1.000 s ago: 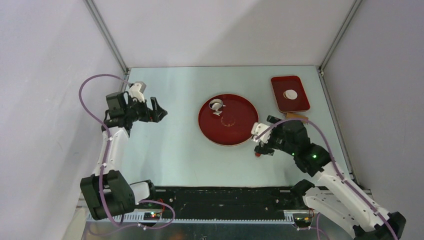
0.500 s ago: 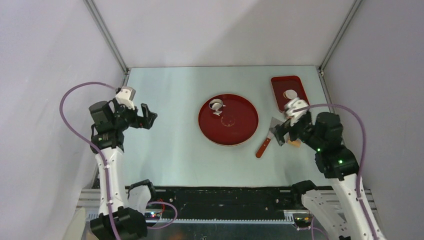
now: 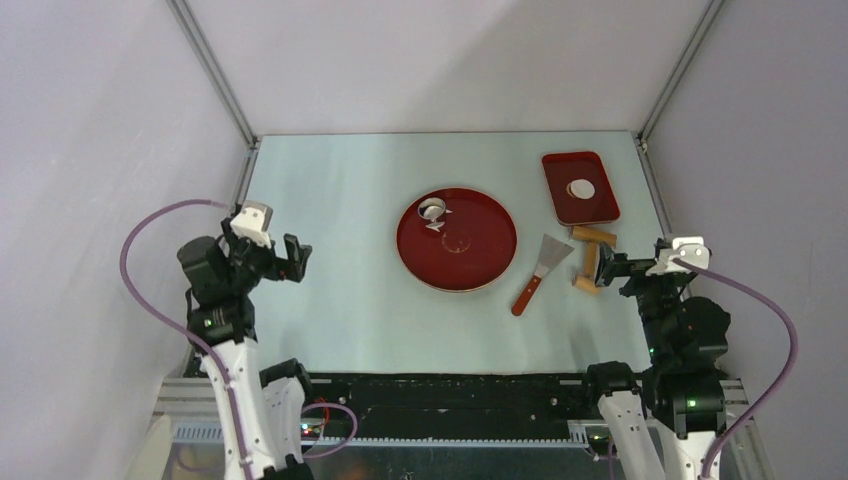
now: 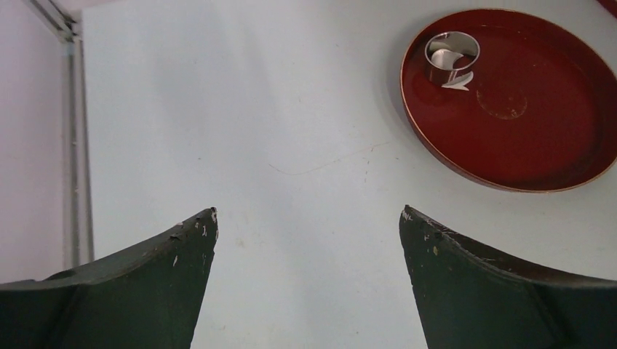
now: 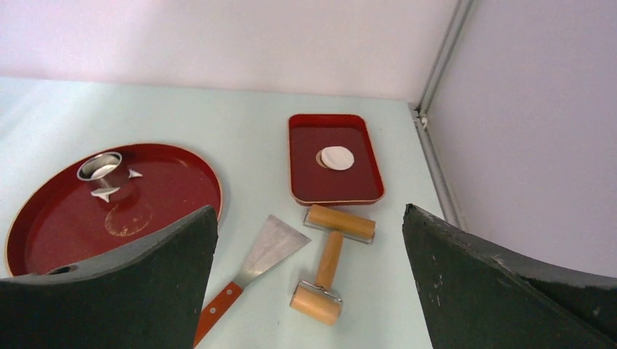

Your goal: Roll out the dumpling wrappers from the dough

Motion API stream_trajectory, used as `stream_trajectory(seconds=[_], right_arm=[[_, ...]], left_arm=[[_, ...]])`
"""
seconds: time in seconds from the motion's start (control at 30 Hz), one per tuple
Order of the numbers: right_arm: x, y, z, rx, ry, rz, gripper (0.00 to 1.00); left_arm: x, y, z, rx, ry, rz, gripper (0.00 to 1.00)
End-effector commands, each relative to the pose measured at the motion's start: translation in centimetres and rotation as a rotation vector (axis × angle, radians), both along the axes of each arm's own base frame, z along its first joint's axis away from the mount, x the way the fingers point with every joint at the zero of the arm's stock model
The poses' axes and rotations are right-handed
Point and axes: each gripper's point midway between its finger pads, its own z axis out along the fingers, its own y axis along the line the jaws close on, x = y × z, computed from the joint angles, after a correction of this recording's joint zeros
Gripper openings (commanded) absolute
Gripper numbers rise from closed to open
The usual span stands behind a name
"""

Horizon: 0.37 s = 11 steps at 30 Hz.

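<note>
Hovering over the left side of the table [image 3: 340, 310], my left gripper [image 3: 293, 258] has its jaws spread wide and holds nothing. In the left wrist view only bare tabletop shows between its two dark fingers [image 4: 164, 280]. To the right, near the middle of the table, sits the round red plate [image 3: 485, 255], well apart from that gripper. A shiny ring cutter [image 3: 432, 210] stands upright on the plate's far-left part. The dough [image 4: 460, 78] is there too, as curled white scraps — one piece lies inside the ring and a small one or two lie just beside it on the plate. Right of the plate a scraper [image 3: 541, 266] lies flat on the table, with its metal blade toward the far side and its reddish handle angled back toward the near side. Just beside the scraper is a wooden roller [image 3: 590, 256] with a drum at each end of its handle. Beyond these, toward the far right corner, is a rectangular red tray [image 3: 560, 168], and a dumpling wrapper [image 3: 582, 188] lies flat in its middle. It may overlap a second disc, but I cannot tell for sure. My right gripper [image 3: 612, 268] hangs at the right edge, near the roller but clear of it — its jaws are spread fully apart and it holds nothing.
</note>
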Motion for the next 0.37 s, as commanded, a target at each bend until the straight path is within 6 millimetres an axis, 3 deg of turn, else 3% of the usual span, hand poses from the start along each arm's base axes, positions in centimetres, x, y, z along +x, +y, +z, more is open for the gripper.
stream_trajectory(seconds=[0.0,0.07,0.2,0.33], right_arm=[[-0.2,-1.2,-0.6,0.034,-0.013,-0.072,0.99],[0.1,-1.0,-1.3,0.026,0.006,-0.059,0.99],[0.8,-0.8,-2.5,-0.004,0.024,-0.050,0.99],[0.7,-1.1,-1.9,-0.025,-0.019,-0.067,0.99]], left_arm=[[-0.7,1.0,-1.3,0.055,0.001,0.053,0.98],[-0.7,0.9,-2.4,0.055,0.016,0.032,0.98],[-0.4,0.6,-2.1,0.030,0.005,0.028,0.98],[-0.1,1.1,-2.0,0.017,0.014,0.065,0.98]])
